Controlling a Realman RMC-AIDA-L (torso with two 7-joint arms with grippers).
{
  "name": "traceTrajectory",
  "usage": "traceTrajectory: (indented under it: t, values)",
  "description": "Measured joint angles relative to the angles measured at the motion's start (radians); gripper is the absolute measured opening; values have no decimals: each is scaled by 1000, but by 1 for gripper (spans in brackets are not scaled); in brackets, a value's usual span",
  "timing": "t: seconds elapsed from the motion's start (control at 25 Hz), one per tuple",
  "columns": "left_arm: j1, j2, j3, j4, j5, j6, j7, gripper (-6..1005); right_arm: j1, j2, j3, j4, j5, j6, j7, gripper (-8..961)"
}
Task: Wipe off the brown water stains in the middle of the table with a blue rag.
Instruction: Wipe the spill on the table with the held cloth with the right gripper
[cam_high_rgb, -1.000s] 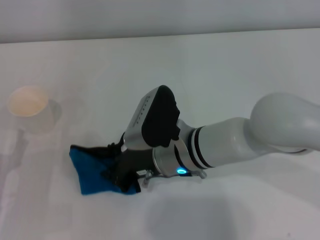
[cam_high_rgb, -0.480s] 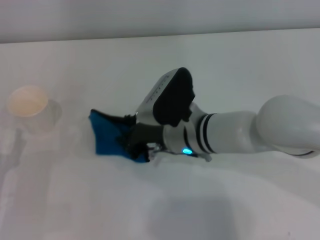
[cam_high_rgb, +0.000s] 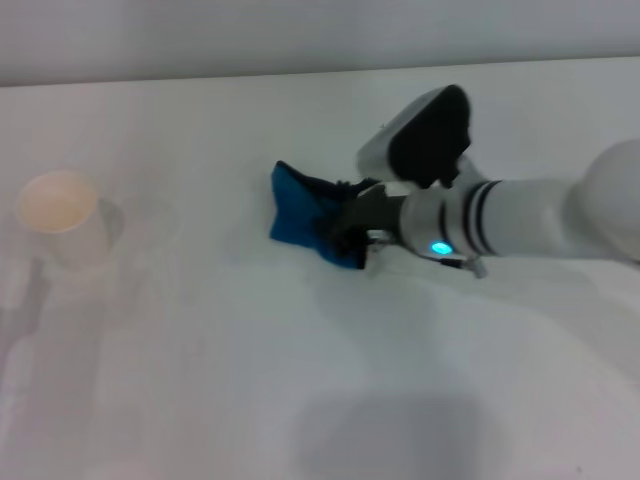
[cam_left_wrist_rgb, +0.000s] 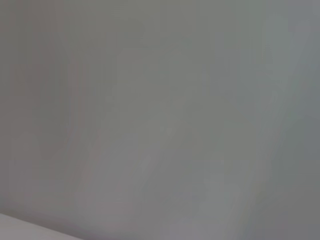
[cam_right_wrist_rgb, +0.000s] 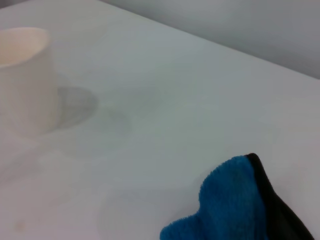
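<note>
right end effector (cam_high_rgb: 345, 232): I'm clamping the blue rag (cam_high_rgb: 305, 225), bench (cam_high_rgb: 300, 400) centre
stains: none visible, wiping looks nearly done
cup (cam_high_rgb: 58, 212): 9 o'clock
left end effector: unseen

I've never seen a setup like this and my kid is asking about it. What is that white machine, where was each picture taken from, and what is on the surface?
It is a two-armed robot. The wide picture comes from a camera on its head, looking down at a plain white table. Its white right arm reaches in, and the right gripper is shut on a small bright blue rag with black edging, pressing it on the table. A white paper cup with a beige inside stands far to the left. The other two pictures come from wrist cameras: the right one shows the rag and cup up close; the left one shows only a blank grey surface, and the left arm is out of sight. No brown stain is clearly visible.
</note>
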Motion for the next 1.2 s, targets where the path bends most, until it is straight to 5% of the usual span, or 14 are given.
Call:
traceTrajectory:
  t: [0.28,0.6,0.8,1.2]
  values:
    - [0,1,-1,0,0,2,0,892,-48,4,273,10,-3,-220,-199,84]
    - [-2,2,-2,-1,0,1,0,892,-19,22,159,-2,6,-243,-230,87]
    - [-3,2,-2,-2,0,1,0,893,1,14,128,6,0,-233,-230,88]
    - [7,2,-2,-3,0,0,0,892,-17,-3,359,52,-206,-348,-231,90]
